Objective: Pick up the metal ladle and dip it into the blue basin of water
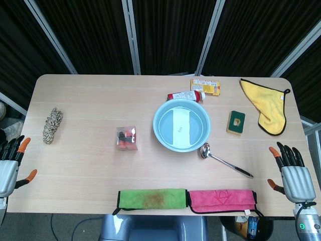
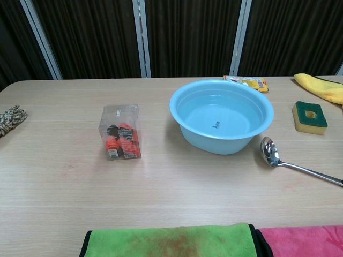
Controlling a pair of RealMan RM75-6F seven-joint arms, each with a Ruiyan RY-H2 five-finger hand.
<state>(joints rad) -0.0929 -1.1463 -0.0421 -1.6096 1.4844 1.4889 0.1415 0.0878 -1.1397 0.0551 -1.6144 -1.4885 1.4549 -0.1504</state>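
Lying flat beside the blue basin (image 1: 181, 124), the thin metal ladle (image 1: 224, 160) could skid toward the pink towel (image 1: 221, 200) to the left of the empty, spread-fingered right hand (image 1: 292, 173).

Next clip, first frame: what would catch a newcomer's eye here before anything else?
Probably the blue basin of water right of the table's centre, with the metal ladle lying just beside it, bowl end nearest the basin. Next, the green cloth and pink cloth side by side along the near edge. The left hand and right hand wait open at the table's ends.
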